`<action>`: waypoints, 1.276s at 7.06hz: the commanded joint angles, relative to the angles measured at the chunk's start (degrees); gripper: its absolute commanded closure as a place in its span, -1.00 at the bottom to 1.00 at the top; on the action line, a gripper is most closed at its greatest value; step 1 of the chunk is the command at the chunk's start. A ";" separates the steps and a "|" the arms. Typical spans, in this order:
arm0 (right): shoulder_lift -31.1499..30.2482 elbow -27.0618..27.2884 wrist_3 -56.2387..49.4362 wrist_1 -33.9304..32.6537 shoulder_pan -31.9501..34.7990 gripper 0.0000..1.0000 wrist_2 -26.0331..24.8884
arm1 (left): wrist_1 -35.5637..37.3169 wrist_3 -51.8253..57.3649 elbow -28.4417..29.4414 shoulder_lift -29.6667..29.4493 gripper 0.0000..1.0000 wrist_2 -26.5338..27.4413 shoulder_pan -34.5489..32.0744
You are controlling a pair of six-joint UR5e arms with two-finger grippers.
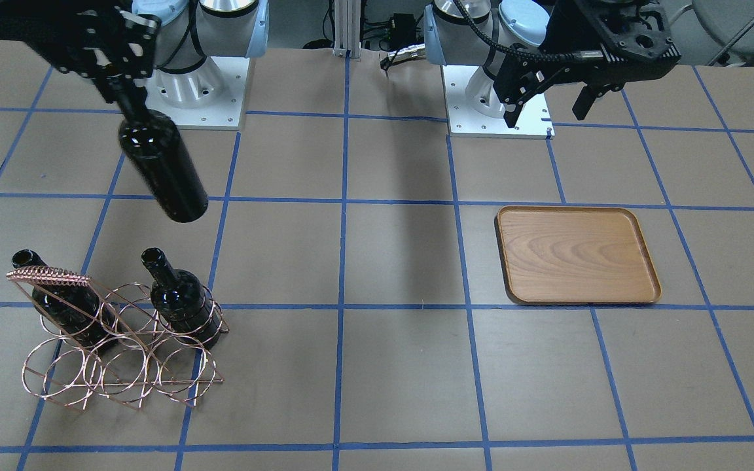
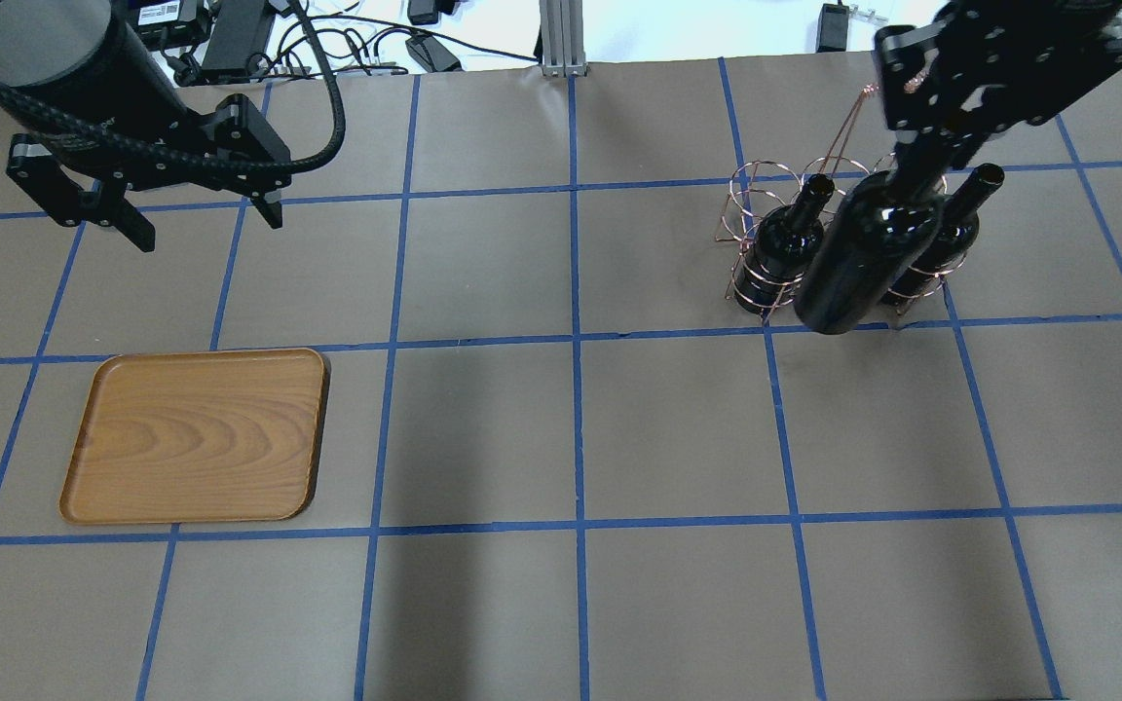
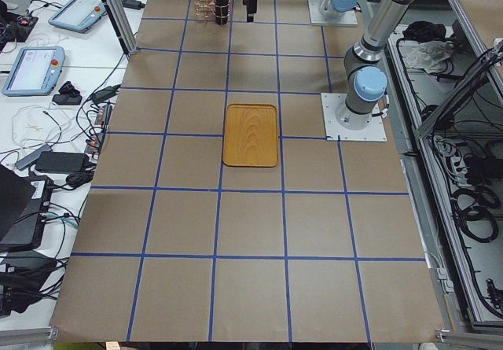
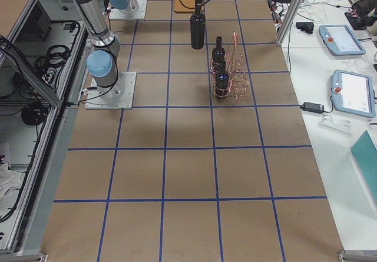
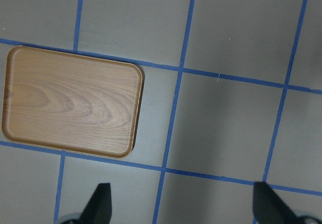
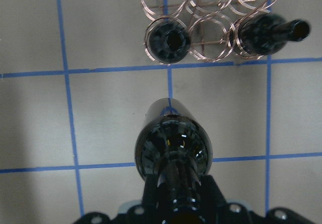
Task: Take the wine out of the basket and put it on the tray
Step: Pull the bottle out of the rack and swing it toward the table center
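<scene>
Brown paper ruled with blue tape covers the table (image 2: 571, 438), shown from overhead. Toward its 1 o'clock corner the right gripper (image 2: 919, 161) is clamped on the neck of the wine (image 2: 863, 258). The bottle is held off the surface and upright, its base hanging straight down. Its glass is dark brown-black, glossy and unlabelled, and the neck is long and narrow. Just beyond it the basket (image 2: 751, 190) of rose-gold wire rings is seen standing. A second bottle (image 2: 783, 248) and a third bottle (image 2: 951, 234) are lodged in its outer rings, with one ring between them. From the held bottle toward 8 o'clock, several squares of open brown surface stretch to the tray (image 2: 196, 435). It is laid flat, with light wood grain and a darker low rim, and its near edge runs just beside a tape line. Above the table at 10 o'clock the left gripper (image 2: 208, 226) is held spread wide, with nothing between its fingers.
</scene>
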 commanded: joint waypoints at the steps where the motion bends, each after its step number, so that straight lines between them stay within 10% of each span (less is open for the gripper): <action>1: 4.82 0.06 15.67 -4.66 12.83 0.69 0.00 | -0.30 4.30 0.19 0.34 -1.00 0.68 1.47; 9: 16.54 7.27 28.89 -26.76 22.08 0.66 0.00 | -3.03 21.02 0.81 2.19 -1.00 -0.29 14.76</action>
